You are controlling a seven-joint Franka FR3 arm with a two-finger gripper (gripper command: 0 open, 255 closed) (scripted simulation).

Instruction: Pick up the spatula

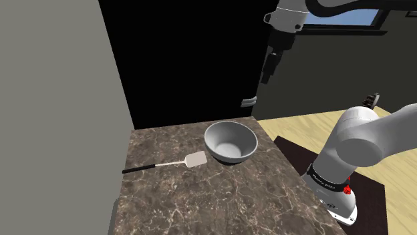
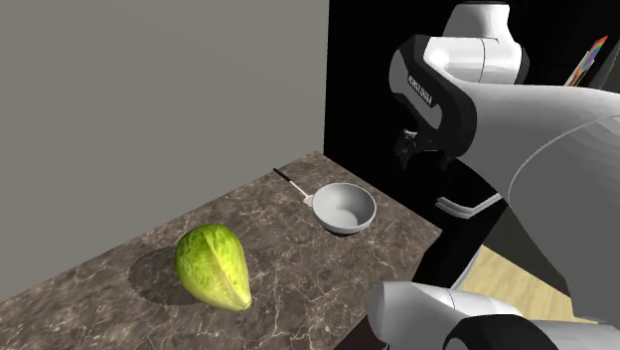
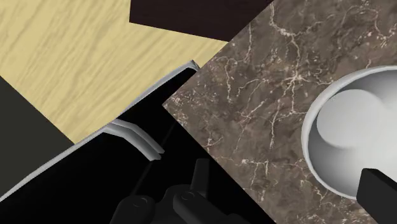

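The spatula [image 1: 164,164] lies flat on the dark marble counter [image 1: 200,207], its pale square head touching the grey bowl [image 1: 230,142] and its thin black handle pointing to the shoulder view's left. From the second exterior view the spatula [image 2: 295,188] sits just beyond the bowl [image 2: 345,208]. My gripper [image 1: 270,67] hangs high above the counter's far corner, well apart from the spatula and behind the bowl. It holds nothing. In the wrist view one black finger [image 3: 380,193] stands far off the middle, over the bowl [image 3: 356,133], so the gripper is open.
A large green leafy vegetable [image 2: 212,265] rests on the counter's near end in the second exterior view. A grey wall [image 1: 53,100] borders the counter and a black area [image 1: 187,60] lies behind it. My stand [image 1: 334,193] sits beside the counter on a dark mat over wooden floor.
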